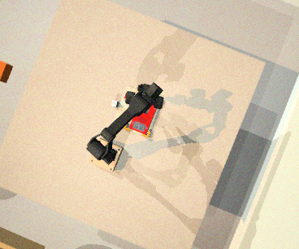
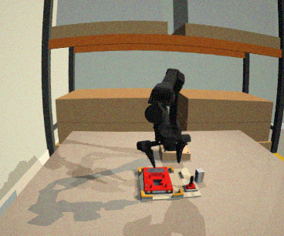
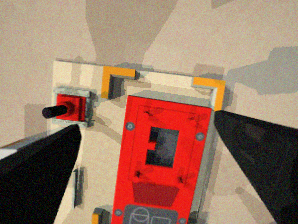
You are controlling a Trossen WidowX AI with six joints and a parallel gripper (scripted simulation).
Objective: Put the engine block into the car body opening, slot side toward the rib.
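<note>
A small grey-white block [image 1: 114,103] [image 2: 200,176], apparently the engine block, stands on the table beside the cream board [image 2: 196,194] [image 3: 97,165]. In the wrist view a pale patch at the left edge may be it, mostly hidden by a finger. Its slot cannot be made out. The red car body [image 1: 144,120] [image 2: 148,181] [image 3: 155,117] lies on the board. Its opening [image 3: 164,150] shows a dark inside with a small red rib at one side, and no block in it. My gripper [image 1: 144,100] [image 2: 167,163] [image 3: 148,123] is wide open and empty, above the board, its fingers either side of the car body.
A red piece [image 2: 191,187] [image 3: 75,107] with a black peg stands on the board, close to one fingertip in the wrist view. Orange corner brackets [image 3: 127,73] [image 2: 144,194] stand around the car body. The wooden arm base [image 2: 181,155] is behind the board in the exterior view.
</note>
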